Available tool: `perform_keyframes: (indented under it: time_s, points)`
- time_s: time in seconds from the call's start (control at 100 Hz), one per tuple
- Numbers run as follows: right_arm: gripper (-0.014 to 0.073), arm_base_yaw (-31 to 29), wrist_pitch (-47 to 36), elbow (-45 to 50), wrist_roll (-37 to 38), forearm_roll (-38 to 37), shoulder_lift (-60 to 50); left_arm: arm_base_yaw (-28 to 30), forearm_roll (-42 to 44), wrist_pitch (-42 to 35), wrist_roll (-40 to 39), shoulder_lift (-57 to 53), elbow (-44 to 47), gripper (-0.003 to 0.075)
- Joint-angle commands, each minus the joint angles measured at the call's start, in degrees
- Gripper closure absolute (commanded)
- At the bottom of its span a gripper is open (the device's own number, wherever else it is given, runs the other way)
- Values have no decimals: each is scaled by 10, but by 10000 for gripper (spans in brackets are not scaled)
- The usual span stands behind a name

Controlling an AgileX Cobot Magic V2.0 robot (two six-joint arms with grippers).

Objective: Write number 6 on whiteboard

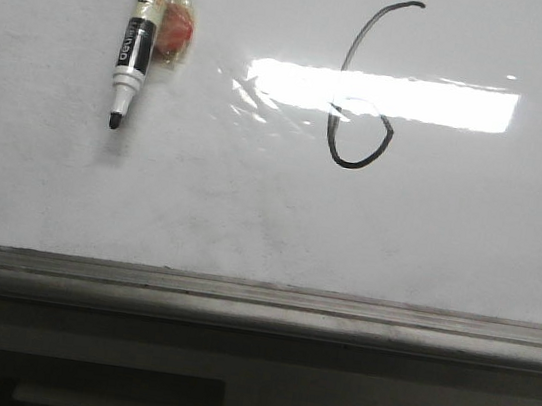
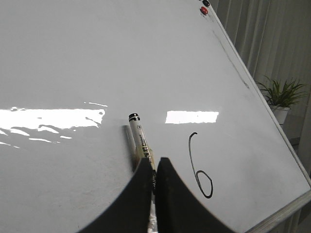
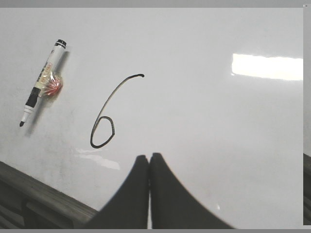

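Now the number 6 [image 1: 365, 95] stands unobstructed on the whiteboard [image 1: 448, 238]; marker [image 1: 141, 33] hangs beside; both pincers clenched.

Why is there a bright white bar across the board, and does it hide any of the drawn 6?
It is a lamp's glare on the glossy whiteboard. In the front view it crosses the number 6 just above the loop, washing the line out there. In the left wrist view the glare sits beside the pen, clear of the 6. In the right wrist view it lies far off too.
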Motion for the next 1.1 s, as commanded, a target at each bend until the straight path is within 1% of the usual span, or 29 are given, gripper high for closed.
perform_keyframes:
  time_s: [0.0,0.25,0.3,0.37,0.42,0.45,0.49,0.55,0.68,0.75,0.76,0.8,0.86,0.93,1.09]
  points:
    - [640,-1,-36,-13,-5,15,0,-1,3,-13,-2,-15,-15,740]
    - [640,-1,-36,-13,-5,15,0,-1,3,-13,-2,-15,-15,740]
    - [640,-1,-36,-13,-5,15,0,-1,14,-13,-2,-15,-15,741]
    - [640,-1,-36,-13,-5,15,0,0,96,-6,-7,-10,-14,741]
    - [640,-1,-36,-13,-5,15,0,8,188,-5,-36,-4,-11,741]
    - [640,-1,-36,-13,-5,15,0,16,223,-6,-68,1,-8,741]
    - [640,-1,-36,-13,-5,15,0,35,273,-16,-106,11,-5,741]
    - [640,-1,-36,-13,-5,15,0,72,343,-23,-197,28,4,741]
    - [640,-1,-36,-13,-5,15,0,192,522,-24,-403,54,22,741]
    - [640,-1,-36,-13,-5,15,0,258,599,-23,-488,54,33,741]
    - [640,-1,-36,-13,-5,15,0,264,599,-21,-488,54,35,741]
    - [640,-1,-36,-13,-5,15,0,298,639,-20,-532,51,41,740]
    - [640,-1,-36,-13,-5,15,0,333,679,-4,-561,40,46,741]
    - [640,-1,-36,-13,-5,15,0,365,703,19,-583,22,55,740]
    - [640,-1,-36,-13,-5,15,0,418,706,67,-627,-8,82,741]
